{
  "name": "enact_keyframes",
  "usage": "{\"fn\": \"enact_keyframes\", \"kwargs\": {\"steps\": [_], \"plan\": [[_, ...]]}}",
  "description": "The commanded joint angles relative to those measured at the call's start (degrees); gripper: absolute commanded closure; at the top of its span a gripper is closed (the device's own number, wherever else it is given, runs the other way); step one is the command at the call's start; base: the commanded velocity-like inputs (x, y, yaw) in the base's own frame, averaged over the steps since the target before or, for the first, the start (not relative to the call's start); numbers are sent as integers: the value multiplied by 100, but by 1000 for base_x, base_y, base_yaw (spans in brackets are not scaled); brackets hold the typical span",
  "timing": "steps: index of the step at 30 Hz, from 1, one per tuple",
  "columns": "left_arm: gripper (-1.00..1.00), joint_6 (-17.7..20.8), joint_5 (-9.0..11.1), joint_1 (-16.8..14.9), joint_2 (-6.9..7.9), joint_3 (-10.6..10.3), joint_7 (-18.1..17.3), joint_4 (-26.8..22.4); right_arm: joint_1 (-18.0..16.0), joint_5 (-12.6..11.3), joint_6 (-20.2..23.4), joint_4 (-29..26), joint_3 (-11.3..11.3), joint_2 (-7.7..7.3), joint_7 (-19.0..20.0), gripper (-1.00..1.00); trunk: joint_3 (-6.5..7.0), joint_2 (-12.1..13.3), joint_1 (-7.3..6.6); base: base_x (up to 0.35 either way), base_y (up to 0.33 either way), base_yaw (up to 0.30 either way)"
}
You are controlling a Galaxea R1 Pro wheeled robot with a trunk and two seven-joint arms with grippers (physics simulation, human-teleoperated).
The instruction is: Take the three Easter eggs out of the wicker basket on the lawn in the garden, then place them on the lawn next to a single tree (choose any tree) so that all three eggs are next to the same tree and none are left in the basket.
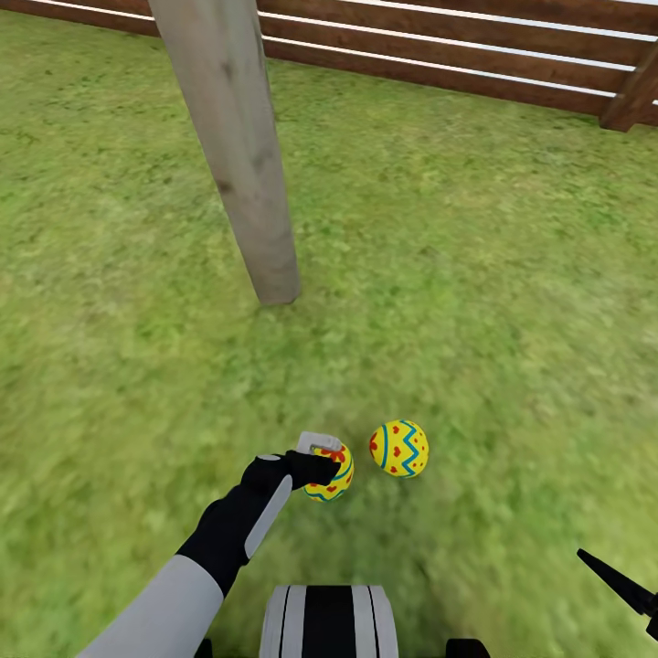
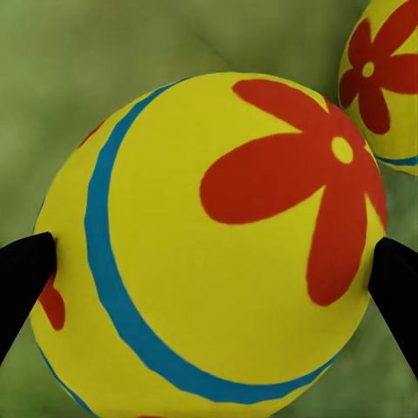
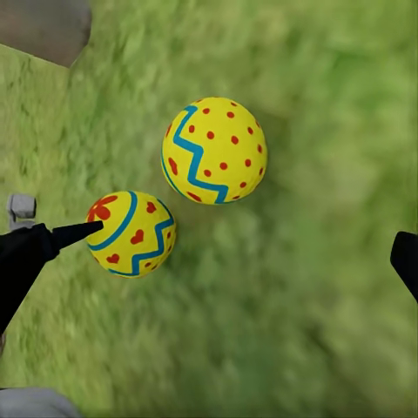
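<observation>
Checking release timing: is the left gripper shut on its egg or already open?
Shut on the egg: in the left wrist view both fingertips of the left gripper touch its sides.

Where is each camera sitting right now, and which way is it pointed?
Head view: on the head, looking forward and down at the lawn, tree trunk, fence and two eggs; left arm and trunk show.
Left wrist view: by the left claw, looking along its fingers at the held egg; both fingertips show.
Right wrist view: by the right claw, looking down at the grass; its fingertips show.
Shared: the free egg and the held egg appear in head and right wrist views.
</observation>
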Motion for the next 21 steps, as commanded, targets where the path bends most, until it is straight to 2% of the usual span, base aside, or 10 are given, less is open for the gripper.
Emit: {"fn": "enact_keyframes", "kwargs": {"steps": [1, 5, 11, 12, 18, 21], "plan": [[100, 25, 7, -1, -1, -1, -5, -4, 2, -31, 42, -2, 0, -3, -3, -100, -25, -3, 2, 0, 0, 0], [100, 23, 7, -1, -1, -1, -5, -4, 0, -31, 42, -2, 0, -4, -3, -100, -113, -8, 12, 0, 0, 0], [100, 25, 7, -1, -1, -1, -5, -4, 3, -28, 42, -4, 0, -3, -3, -100, -113, -8, 12, 0, 0, 0], [-100, 25, 7, -1, -1, -1, -5, -4, 4, -26, 42, -3, 0, -4, -3, -100, -113, -8, 12, 0, 0, 0], [-100, 25, 7, 0, -1, -1, -5, -5, 1, -23, 42, -2, 0, -5, -3, -100, -113, -8, 12, 0, 0, 0], [-100, 25, 7, 0, -1, -1, -5, -7, 3, -23, 42, -3, 0, -5, -3, -100, -69, -5, 7, 0, 0, 0]]}}
